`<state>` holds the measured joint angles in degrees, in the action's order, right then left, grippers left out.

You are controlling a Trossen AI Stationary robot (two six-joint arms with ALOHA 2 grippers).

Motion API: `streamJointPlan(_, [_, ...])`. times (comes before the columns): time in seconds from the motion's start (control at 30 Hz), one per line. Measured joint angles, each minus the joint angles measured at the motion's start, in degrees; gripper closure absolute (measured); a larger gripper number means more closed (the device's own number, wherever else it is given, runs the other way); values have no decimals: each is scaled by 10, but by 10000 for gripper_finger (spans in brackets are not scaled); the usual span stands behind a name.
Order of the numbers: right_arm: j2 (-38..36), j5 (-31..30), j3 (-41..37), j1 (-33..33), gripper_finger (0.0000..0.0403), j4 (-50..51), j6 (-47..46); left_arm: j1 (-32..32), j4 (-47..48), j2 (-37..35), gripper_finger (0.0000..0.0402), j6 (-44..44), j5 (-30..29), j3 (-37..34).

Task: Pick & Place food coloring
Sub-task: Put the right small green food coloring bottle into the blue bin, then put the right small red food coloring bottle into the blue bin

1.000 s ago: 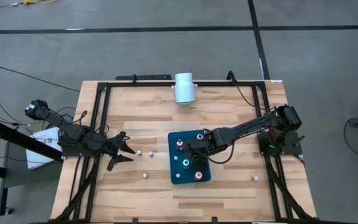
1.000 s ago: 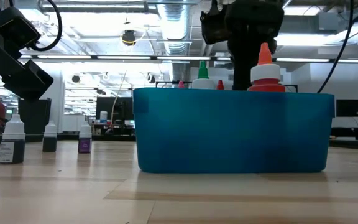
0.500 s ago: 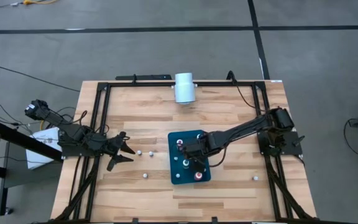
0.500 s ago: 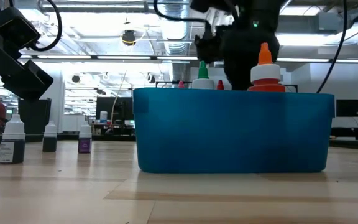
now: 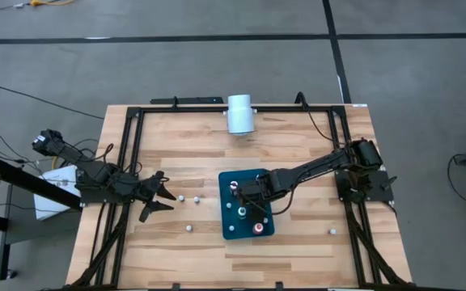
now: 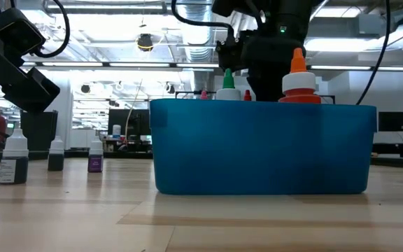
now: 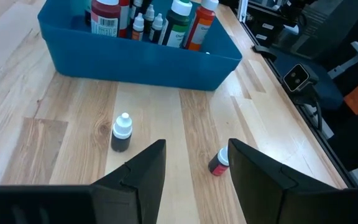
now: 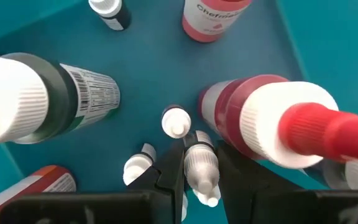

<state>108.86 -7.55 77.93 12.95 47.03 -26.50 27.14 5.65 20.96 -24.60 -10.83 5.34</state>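
Food coloring [image 7: 148, 22] bottles upright in tray — four [image 5: 187, 210] outside.

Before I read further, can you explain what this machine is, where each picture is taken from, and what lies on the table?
It is a robot with two dark arms at a wooden table. One picture looks straight down, one looks level across the table, and one camera sits on each wrist. A blue tray holds large food coloring bottles with colored tops. Small bottles stand on the wood, and a white cylinder is at the table's edge. The right gripper is down in the tray, jaws shut on a small white-capped bottle. The left gripper waits open and holds nothing, near two small bottles.
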Motion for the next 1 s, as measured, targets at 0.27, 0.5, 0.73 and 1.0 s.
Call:
streamJointPlan(0.27, [0,0,0,0,334,0,10,0,0,0,236,0,0,0])
streamJointPlan(0.5, [0,0,0,0,313,0,10,0,0,0,236,0,1,0])
streamJointPlan(0.73, [0,0,0,0,308,0,11,0,0,0,236,0,1,0])
streamJointPlan(1.0, [0,0,0,0,307,0,12,0,0,0,236,0,1,0])
